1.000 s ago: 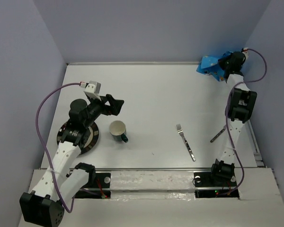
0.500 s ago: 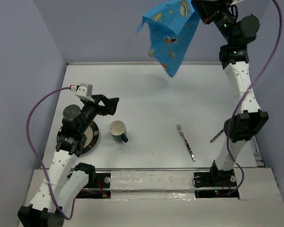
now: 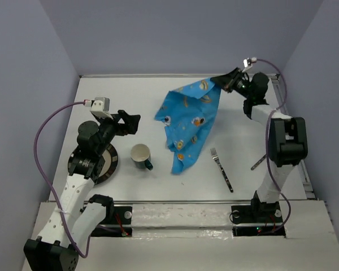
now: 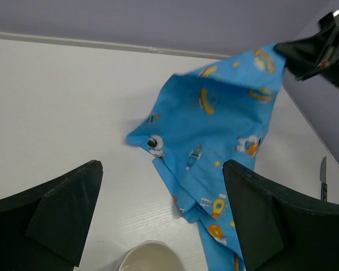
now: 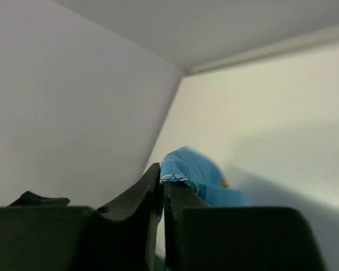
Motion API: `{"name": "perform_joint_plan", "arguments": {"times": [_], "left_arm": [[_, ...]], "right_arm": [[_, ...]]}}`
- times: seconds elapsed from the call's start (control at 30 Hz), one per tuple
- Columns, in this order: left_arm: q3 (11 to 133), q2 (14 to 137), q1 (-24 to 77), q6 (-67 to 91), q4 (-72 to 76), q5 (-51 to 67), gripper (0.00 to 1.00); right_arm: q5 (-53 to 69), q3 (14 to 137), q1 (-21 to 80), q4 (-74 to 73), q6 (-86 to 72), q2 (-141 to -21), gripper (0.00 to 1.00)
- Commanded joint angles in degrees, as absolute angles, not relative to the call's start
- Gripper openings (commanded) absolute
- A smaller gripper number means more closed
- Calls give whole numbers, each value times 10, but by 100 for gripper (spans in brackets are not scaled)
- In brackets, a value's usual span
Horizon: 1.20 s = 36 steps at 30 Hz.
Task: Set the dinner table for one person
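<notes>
Blue mat (image 3: 189, 121): far corner nipped in my right pincer (image 3: 223, 81); long axis trails leftward, toward me, onto table (image 3: 118, 93); left pincer (image 3: 131, 122), wide, nearer loose end.

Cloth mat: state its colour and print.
Blue cloth mat, cartoon space print; clearest in left wrist view.

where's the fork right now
In the top view the fork lies on the table, right of centre, between the lower tip of the blue cloth and the knife by the right arm.
</notes>
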<state>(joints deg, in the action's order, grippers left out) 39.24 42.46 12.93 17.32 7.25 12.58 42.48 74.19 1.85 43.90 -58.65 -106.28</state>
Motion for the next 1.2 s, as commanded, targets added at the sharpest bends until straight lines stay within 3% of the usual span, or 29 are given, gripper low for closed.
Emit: {"name": "perform_joint_plan", "arguments": {"times": [0.0,0.03,0.1,0.2,0.3,0.53,0.7,0.8,0.9,0.97,1.07,1.1,1.17], "left_arm": [[425,451,123,186,71,119,99],[428,458,123,189,69,122,99],[437,477,123,195,61,125,99],[443,498,125,208,59,123,98],[453,538,133,228,63,121,89],[530,661,163,229,43,88,52],[644,787,192,188,-18,27,44],[719,878,200,155,-82,-15,33],[763,942,204,148,-88,-15,27],[783,969,212,138,-100,-29,27],[818,1024,224,142,-119,-23,35],[830,1047,227,145,-122,-22,43],[838,1068,234,149,-126,-18,45]], "right_arm": [[468,723,18,540,-642,-1158,31],[471,728,18,536,-644,-1171,39],[468,745,18,499,-628,-1185,73],[452,769,18,388,-548,-1163,80],[410,787,24,275,-457,-1128,79],[299,721,41,171,-359,-1041,71],[232,708,41,92,-287,-1001,76],[223,709,41,30,-252,-977,86],[230,693,41,26,-243,-957,84],[235,678,41,31,-244,-951,84],[244,666,41,49,-251,-946,84],[246,666,41,52,-253,-946,84],[247,665,41,54,-254,-947,83]]}}
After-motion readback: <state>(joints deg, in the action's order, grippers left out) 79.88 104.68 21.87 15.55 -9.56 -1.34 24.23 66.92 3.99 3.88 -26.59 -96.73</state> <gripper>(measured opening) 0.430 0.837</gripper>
